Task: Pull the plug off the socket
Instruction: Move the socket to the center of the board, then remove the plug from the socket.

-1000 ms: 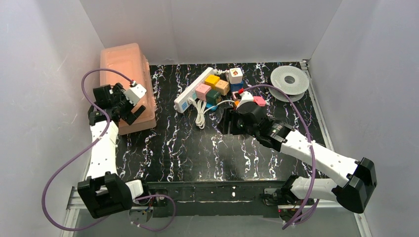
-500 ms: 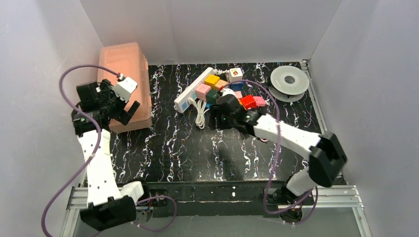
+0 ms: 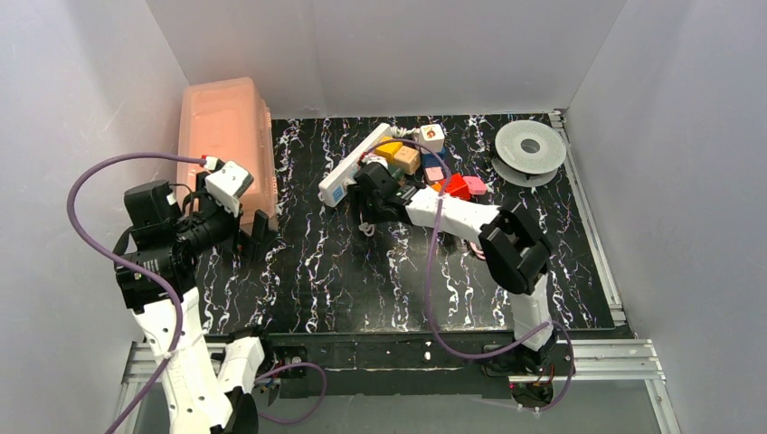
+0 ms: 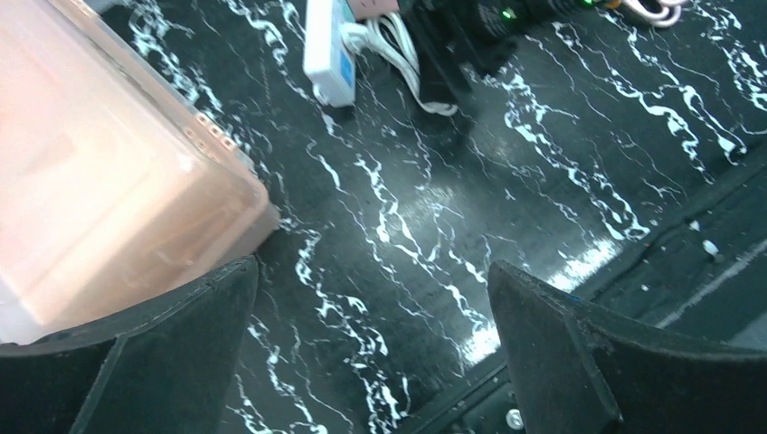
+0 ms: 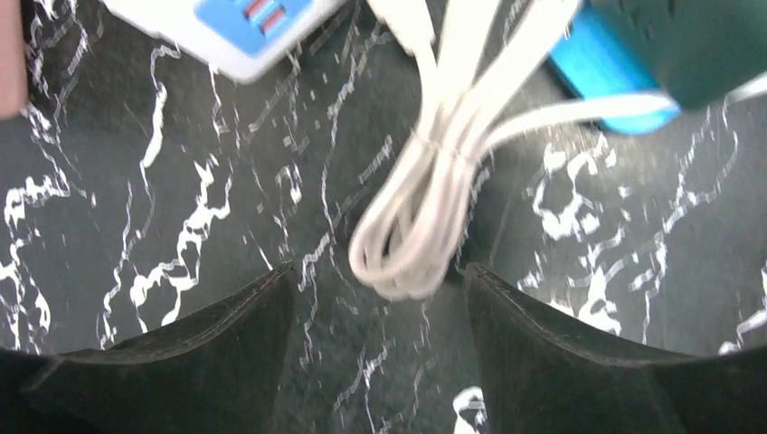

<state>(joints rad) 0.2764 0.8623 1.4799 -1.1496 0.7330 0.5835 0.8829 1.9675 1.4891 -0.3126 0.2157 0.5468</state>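
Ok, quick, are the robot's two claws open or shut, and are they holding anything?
Left gripper: open, holding nothing.
Right gripper: open, not gripping; the bundled white cord lies at its fingertips.

You have the pink bin [image 3: 226, 127] just ahead and left of the left gripper [image 4: 371, 271]. Ahead and right of the right gripper [image 5: 375, 276], coloured blocks [image 3: 457, 186] lie heaped. A grey spool [image 3: 530, 146] sits well apart, farther right, on the marbled table [image 3: 362, 280].

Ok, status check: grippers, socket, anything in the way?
Left gripper open, empty, beside pink container. Right gripper open, hovering over coiled white cord. Socket just ahead, untouched. Cord sits under the gripper, not in the way.
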